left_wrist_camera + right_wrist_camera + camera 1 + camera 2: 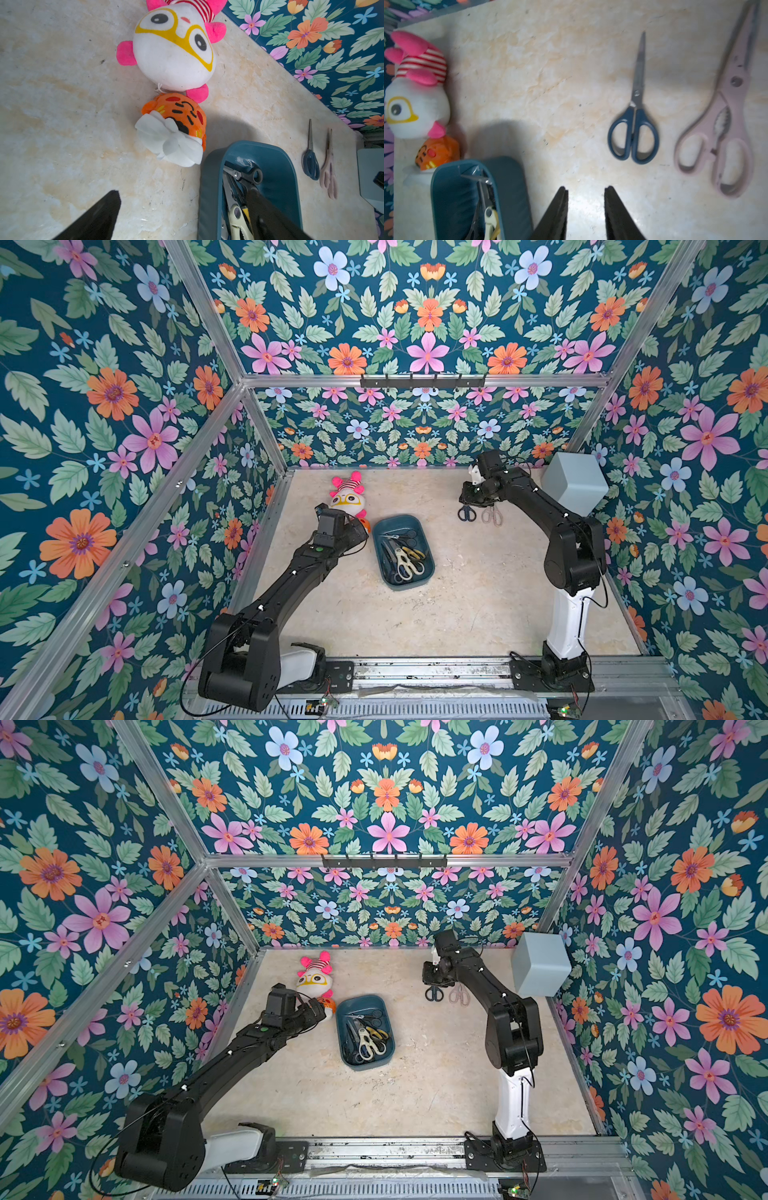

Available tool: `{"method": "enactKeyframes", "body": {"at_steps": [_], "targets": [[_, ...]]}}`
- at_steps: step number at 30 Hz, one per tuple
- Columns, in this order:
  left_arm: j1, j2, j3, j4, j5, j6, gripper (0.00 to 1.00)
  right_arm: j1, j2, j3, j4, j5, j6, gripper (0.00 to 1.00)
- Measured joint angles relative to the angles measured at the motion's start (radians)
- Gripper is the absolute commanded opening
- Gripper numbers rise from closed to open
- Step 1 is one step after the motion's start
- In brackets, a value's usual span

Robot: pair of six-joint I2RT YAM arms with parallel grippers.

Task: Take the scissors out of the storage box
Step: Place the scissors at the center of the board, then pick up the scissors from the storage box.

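a blue pair [634, 124] and a pale pink pair [716, 128] are laid side by side, well apart from the storage box [209, 197] (the other scissors [405, 560] are heaped inside), with the right gripper [585, 189] parted and empty near them and the left gripper [184, 192] spread wide at the box rim, presumably for the next pair.

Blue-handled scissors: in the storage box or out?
Out. The blue-handled scissors lie flat on the table, beside the pale pink scissors, clear of the storage box.
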Motion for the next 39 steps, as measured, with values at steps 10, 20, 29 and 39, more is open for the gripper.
{"method": "enactKeyframes", "body": {"at_steps": [10, 20, 29, 39], "targets": [[0.000, 0.003, -0.003, 0.008, 0.006, -0.001, 0.99, 0.247, -0.105, -0.175, 0.030, -0.055, 0.014, 0.35], [0.000, -0.011, -0.019, 0.016, 0.006, -0.016, 0.99, 0.394, -0.018, -0.187, 0.076, -0.120, 0.066, 0.35], [0.000, -0.045, -0.040, 0.013, -0.018, -0.016, 0.99, 0.429, 0.014, -0.175, 0.077, -0.128, 0.077, 0.33], [0.000, -0.055, -0.042, 0.010, -0.036, -0.016, 0.99, 0.436, 0.019, -0.190, 0.064, -0.125, 0.087, 0.32]]}}
